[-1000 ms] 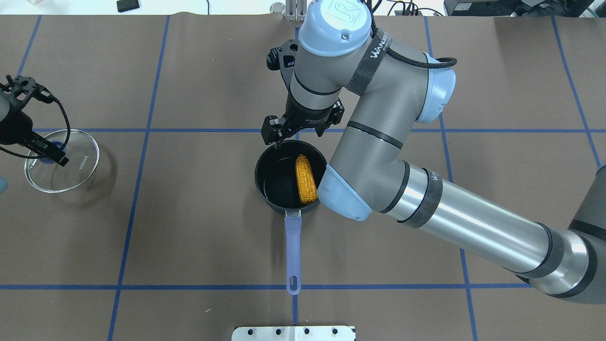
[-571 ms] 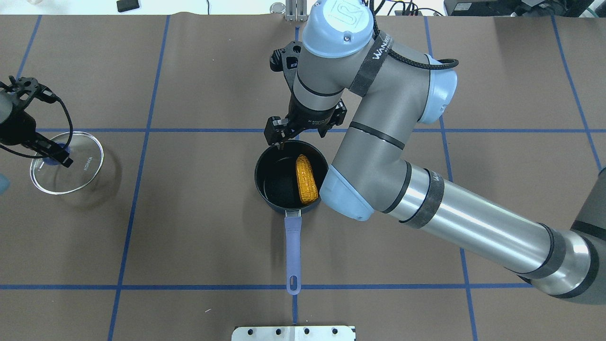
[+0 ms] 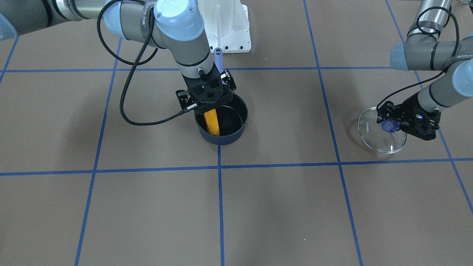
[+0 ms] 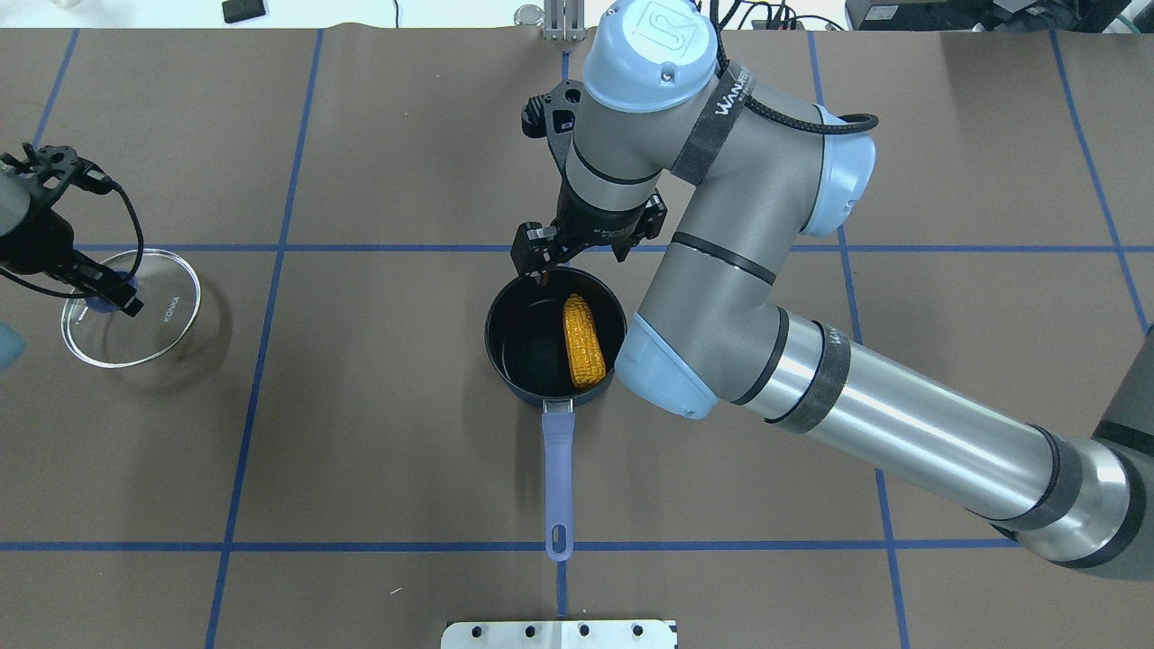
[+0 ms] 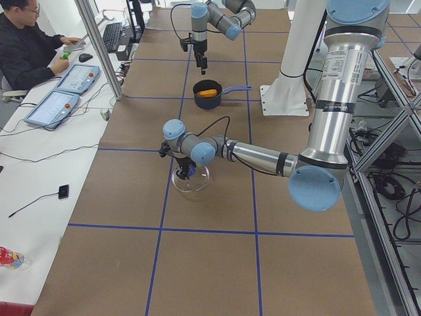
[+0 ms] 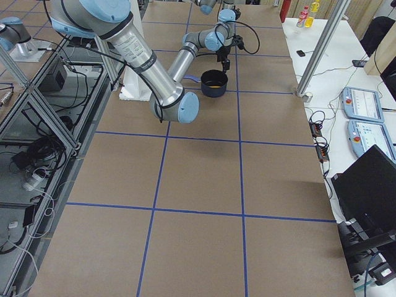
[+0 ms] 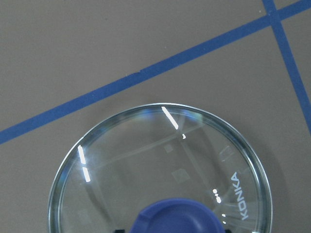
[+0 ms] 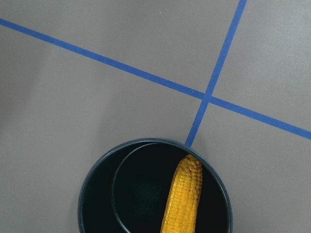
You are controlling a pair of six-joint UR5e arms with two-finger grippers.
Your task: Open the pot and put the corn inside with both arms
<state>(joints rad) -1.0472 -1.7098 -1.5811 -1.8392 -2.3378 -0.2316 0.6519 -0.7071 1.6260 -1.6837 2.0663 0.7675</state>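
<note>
Overhead exterior: right gripper [image 4: 584, 254], jaws apart, hovers over the mid-worktop pot [image 4: 489, 335], corn [image 4: 583, 340] left inside; lid [image 4: 160, 317] is kept clamped by left gripper [image 4: 110, 296] near left edge, so task is judged done.

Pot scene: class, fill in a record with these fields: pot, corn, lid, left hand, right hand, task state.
pot: open, mid-table, handle pointing toward the robot
corn: lying inside the pot, against its wall
lid: off the pot, far out on the robot's left, knob on top
left hand: shut on the knob
right hand: open, empty, over the pot's far rim
task state: corn is in; lid is not on the pot
</note>
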